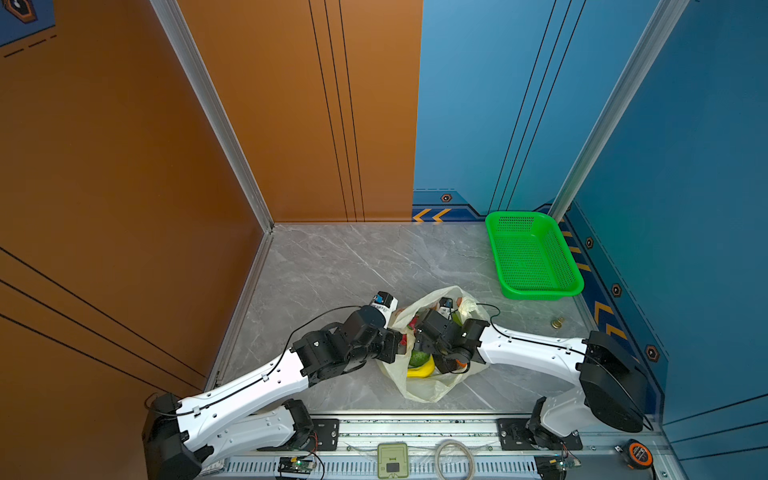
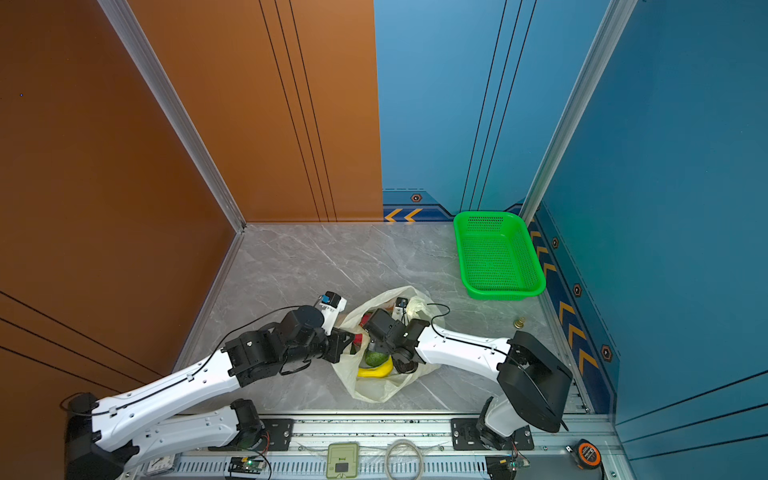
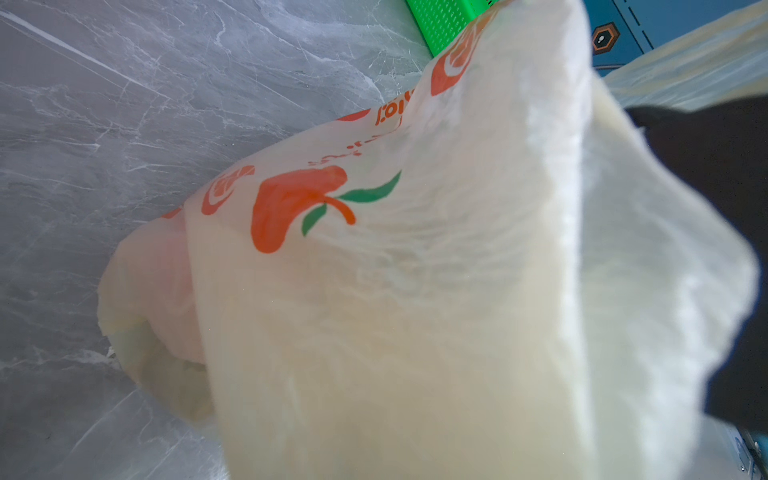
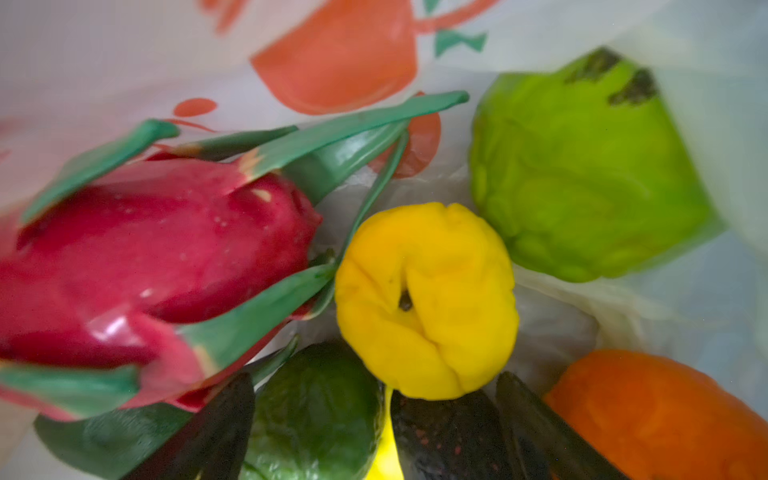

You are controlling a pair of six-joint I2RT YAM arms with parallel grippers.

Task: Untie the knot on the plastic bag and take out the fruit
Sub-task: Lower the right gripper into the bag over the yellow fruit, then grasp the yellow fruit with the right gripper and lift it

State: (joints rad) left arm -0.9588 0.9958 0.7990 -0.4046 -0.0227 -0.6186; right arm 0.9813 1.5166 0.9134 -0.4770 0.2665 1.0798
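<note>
Dragon fruit (image 4: 145, 257) sits closest to the right wrist lens, inside the plastic bag (image 1: 419, 390). With it: yellow citrus (image 4: 428, 299), bumpy green fruit (image 4: 582, 178), orange (image 4: 656, 415), green avocado (image 4: 316, 411), dark avocado (image 4: 449, 436). Right jaws: spread wide, down in the bag's open mouth, flanking both avocados, gripping nothing. Left jaws: closed on the bag's left rim, film drawn taut. Bag rests on the bench (image 1: 332, 266) between the arms; banana (image 1: 422, 370) shows inside. Green basket (image 1: 536, 295) stands well apart, far right corner.
</note>
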